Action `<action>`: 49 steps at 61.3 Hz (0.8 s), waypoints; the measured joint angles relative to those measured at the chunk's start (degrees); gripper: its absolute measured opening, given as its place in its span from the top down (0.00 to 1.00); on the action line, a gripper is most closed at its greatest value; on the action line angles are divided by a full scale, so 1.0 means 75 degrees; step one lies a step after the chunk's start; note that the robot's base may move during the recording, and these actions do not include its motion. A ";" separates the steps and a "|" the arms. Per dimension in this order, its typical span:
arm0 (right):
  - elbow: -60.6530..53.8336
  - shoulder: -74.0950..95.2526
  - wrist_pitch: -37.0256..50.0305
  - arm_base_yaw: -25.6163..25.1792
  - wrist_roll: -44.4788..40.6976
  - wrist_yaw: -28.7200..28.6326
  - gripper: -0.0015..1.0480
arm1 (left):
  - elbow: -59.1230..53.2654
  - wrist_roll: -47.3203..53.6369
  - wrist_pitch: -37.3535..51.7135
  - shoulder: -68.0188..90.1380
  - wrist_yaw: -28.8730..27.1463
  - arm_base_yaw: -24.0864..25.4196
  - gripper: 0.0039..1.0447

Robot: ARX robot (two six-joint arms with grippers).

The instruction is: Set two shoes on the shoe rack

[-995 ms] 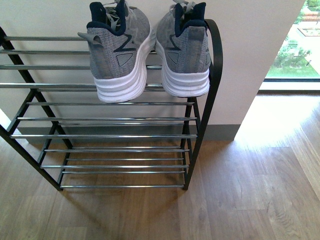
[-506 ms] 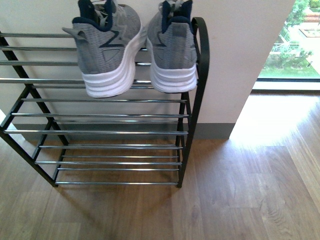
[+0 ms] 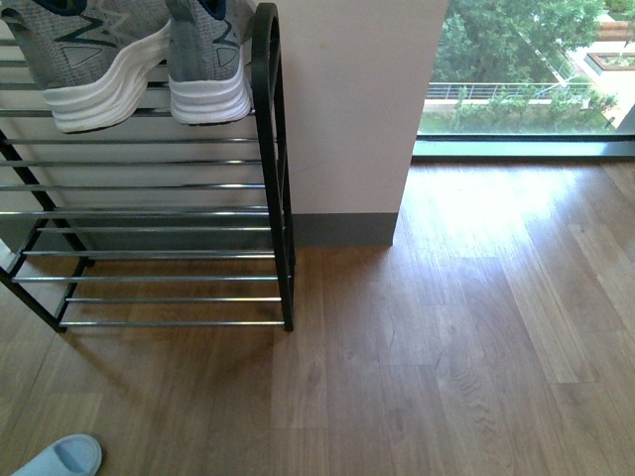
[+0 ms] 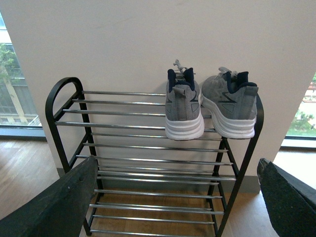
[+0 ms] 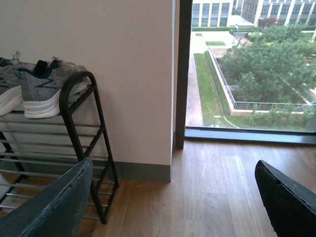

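Two grey knit sneakers (image 3: 84,59) (image 4: 183,106) with white soles stand side by side, heels outward, on the top tier of the shoe rack (image 3: 270,169) (image 4: 59,118). The rack has black side frames and chrome bars. A pale blue slide (image 3: 60,458) lies on the floor at the front view's lower left corner. My left gripper (image 4: 177,197) is open, facing the rack from a distance, with nothing between its fingers (image 4: 54,205). Open as well, my right gripper (image 5: 173,197) hangs over bare floor to the right of the rack's end frame (image 5: 81,143).
A white wall (image 3: 347,99) with a grey skirting board stands behind the rack. A floor-level window (image 3: 526,69) runs along the right. Wood floor (image 3: 446,347) stretches to the right of the rack.
The front view has swung to the right: the rack and sneakers have slid to the left edge, more of the window has come into view, and the blue slide now shows at the lower left.
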 joint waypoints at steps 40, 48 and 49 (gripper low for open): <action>0.0000 0.0000 0.0000 0.0000 0.0000 -0.0003 0.09 | 0.0000 0.0000 -0.0003 0.0000 -0.0003 0.0000 0.09; 0.0000 0.0000 0.0000 0.0000 0.0000 -0.0003 0.09 | 0.0000 0.0000 -0.0003 0.0000 0.0000 0.0000 0.09; 0.0000 0.0000 0.0000 0.0000 0.0000 -0.0003 0.09 | 0.0000 0.0000 -0.0003 0.0000 0.0000 0.0000 0.09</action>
